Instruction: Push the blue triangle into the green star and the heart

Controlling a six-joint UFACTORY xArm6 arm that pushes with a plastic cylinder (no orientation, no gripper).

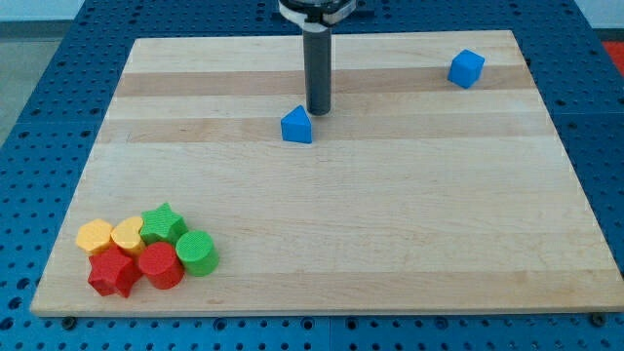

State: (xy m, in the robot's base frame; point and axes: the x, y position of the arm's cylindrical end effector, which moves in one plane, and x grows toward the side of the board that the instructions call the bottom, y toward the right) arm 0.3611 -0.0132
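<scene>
The blue triangle (pixel 297 126) lies on the board above the middle. My tip (pixel 319 112) stands just to its upper right, close to it or touching it. The green star (pixel 163 222) and the yellow heart (pixel 127 234) sit side by side in a cluster at the view's bottom left, far from the triangle.
The cluster also holds a yellow hexagon (pixel 95 236), a red star (pixel 114 272), a red cylinder (pixel 160 265) and a green cylinder (pixel 197 253). A blue cube (pixel 466 68) sits at the top right. The wooden board (pixel 390 224) ends in edges on all sides.
</scene>
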